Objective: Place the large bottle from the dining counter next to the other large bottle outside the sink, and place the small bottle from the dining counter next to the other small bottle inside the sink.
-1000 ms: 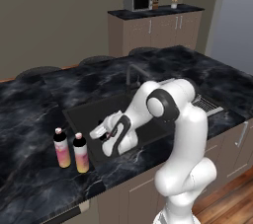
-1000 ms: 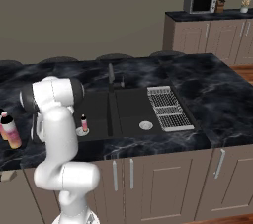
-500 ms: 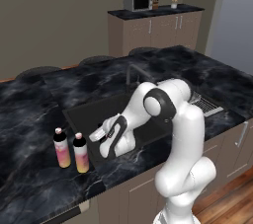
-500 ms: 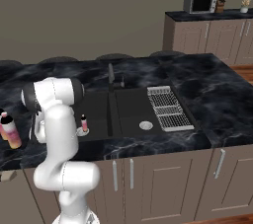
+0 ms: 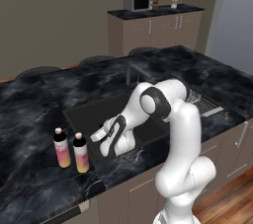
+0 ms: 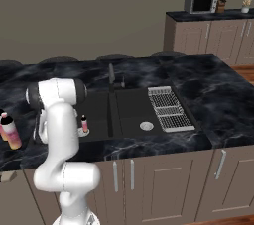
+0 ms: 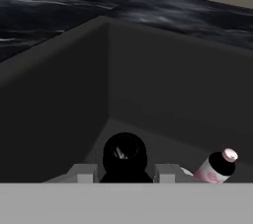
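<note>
— Where's the small bottle [image 7: 124,155]?
— Inside the sink [image 7: 74,94], clamped between the gripper's [image 7: 124,173] jaws.
— And the other small bottle [image 7: 217,166]?
— Just right of it, also within the sink, tilted in this view.

Two tall pink-yellow bottles [image 5: 70,151] left of the sink [image 6: 130,112]; inside it, one tiny pink bottle [image 7: 216,167] and, seemingly, one black bottle [image 7: 124,155].

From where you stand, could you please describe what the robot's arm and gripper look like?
The arm is glossy white, built of rounded tubular links with dark grey to black bands at the joints, rising from a bulbous white base. The gripper is white with black trim, and in the hand view its two fingertips appear as small pale grey blocks. No cables or markings are visible.
</note>
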Controlling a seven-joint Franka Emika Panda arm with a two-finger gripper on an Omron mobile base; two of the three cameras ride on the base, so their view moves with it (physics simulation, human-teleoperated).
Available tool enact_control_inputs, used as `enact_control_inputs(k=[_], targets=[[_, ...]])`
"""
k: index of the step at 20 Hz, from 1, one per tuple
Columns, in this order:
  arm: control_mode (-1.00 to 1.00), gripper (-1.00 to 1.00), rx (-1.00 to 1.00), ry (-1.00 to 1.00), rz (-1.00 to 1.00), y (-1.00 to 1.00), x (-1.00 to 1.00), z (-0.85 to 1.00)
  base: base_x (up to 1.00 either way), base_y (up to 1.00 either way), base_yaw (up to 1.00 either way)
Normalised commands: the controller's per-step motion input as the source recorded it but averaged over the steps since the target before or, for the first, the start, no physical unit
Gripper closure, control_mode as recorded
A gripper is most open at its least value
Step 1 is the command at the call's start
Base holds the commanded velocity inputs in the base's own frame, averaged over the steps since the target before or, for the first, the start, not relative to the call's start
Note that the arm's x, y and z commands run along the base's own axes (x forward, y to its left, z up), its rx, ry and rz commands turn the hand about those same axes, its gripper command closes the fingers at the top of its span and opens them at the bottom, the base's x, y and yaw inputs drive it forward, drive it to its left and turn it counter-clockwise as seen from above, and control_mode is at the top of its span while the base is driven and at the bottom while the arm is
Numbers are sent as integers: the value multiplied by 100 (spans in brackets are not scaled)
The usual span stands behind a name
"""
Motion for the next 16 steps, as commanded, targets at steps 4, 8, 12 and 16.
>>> enact_control_inputs(k=[4, 8, 12, 16], targets=[[-100, 100, 0, 0, 0, 0, 22, -25, 0, 0, 0], [-100, 100, 0, 0, 0, 0, 24, -28, 0, 0, 0], [-100, 100, 0, 0, 0, 0, 25, -30, 0, 0, 0], [-100, -100, 0, 0, 0, 2, 16, -29, 0, 0, 0]])
